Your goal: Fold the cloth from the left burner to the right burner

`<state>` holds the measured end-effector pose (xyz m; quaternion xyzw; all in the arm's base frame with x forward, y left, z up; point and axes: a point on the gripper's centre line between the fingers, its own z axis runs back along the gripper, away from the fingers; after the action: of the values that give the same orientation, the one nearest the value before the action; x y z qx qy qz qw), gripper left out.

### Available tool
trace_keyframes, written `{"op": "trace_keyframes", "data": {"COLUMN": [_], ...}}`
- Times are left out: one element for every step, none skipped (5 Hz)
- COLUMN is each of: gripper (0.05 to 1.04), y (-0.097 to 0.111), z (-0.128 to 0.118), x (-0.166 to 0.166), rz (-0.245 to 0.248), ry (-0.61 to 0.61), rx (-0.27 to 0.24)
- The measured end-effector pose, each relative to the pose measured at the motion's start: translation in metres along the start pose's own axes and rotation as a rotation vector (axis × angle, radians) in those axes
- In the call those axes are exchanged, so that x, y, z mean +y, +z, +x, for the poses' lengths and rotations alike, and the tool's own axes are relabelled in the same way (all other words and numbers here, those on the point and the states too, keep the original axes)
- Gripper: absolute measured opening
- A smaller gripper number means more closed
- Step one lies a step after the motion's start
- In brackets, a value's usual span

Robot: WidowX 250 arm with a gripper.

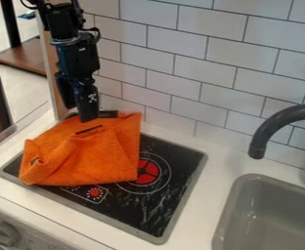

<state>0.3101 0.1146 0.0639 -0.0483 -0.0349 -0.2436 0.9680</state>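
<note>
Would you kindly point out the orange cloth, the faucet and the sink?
Orange cloth (90, 158): camera view, its broad middle.
Faucet (298, 112): camera view, its curved neck.
Sink (228, 210): camera view, its stove-side rim.

The stovetop (162, 200) sits in the counter (207, 195). On its left and rear part lies the cloth (90, 156), just beside the burner (148, 172) at its right. Above its rear left part hangs the gripper (88, 116). Behind it runs the wall (214, 58); to its right are the sink (237, 200) and faucet (276, 119); before its left side is a knob (4, 234).
</note>
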Motion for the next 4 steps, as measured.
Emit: {"op": "trace_keyframes", "data": {"gripper": [0.999, 0.999, 0.999, 0.999], "y": [-0.010, -0.017, -0.019, -0.004], "z": [-0.004, -0.010, -0.030, -0.050], "x": [-0.003, -0.005, 0.003, 0.010], "rz": [-0.027, -0.025, -0.020, 0.043], "ry": [0.008, 0.036, 0.123, 0.240], "rx": [0.023, 0.041, 0.052, 0.036]}}
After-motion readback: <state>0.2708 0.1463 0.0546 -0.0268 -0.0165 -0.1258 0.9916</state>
